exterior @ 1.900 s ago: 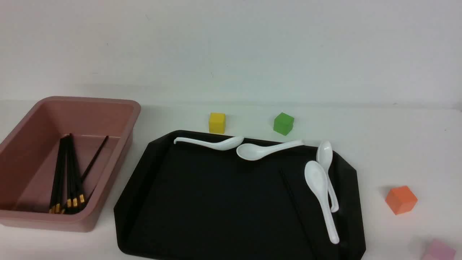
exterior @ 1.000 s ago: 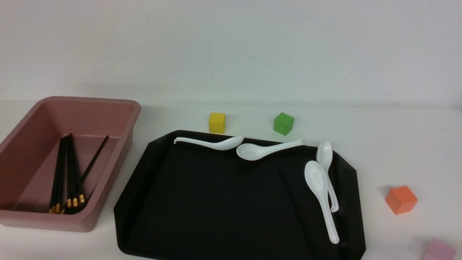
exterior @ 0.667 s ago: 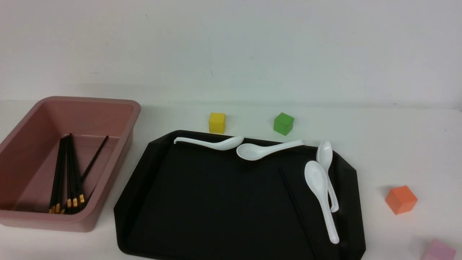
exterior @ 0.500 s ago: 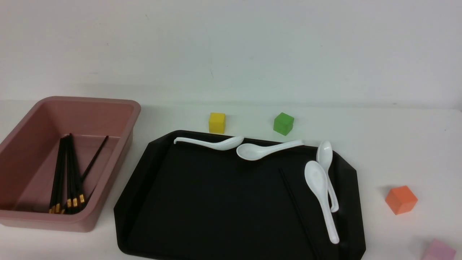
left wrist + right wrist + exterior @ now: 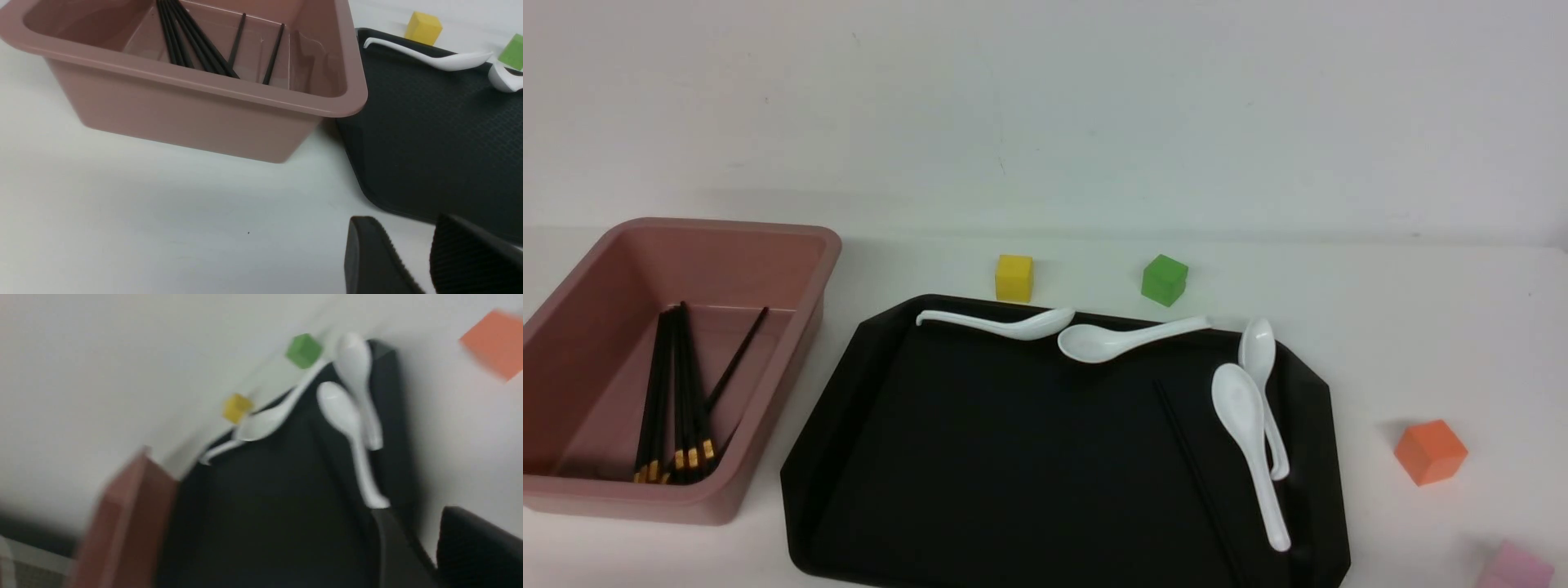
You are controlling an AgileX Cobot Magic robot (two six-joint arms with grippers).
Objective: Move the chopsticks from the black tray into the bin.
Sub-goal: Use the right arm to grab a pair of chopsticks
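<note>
One chopstick (image 5: pixel 1196 478) is left on the black tray (image 5: pixel 1013 457). It lies flat near the tray's right edge and slants toward its near right corner, just beside a white spoon (image 5: pixel 1245 425); whether the two touch I cannot tell. The other chopsticks (image 5: pixel 678 392) lie in the bin (image 5: pixel 727 227) at the left edge of the worktop (image 5: pixel 1421 327). The stick looks light, stiff, smooth and very thin, so it would likely roll or slip from a loose pinch. A hold near its middle, across its length and clear of the spoon, should keep it level. The right claw (image 5: pixel 425 547), near the tray's near right corner, has its jaws partly apart and empty. The left claw (image 5: pixel 412 261), by the tray's near left corner, is likewise parted and empty.
</note>
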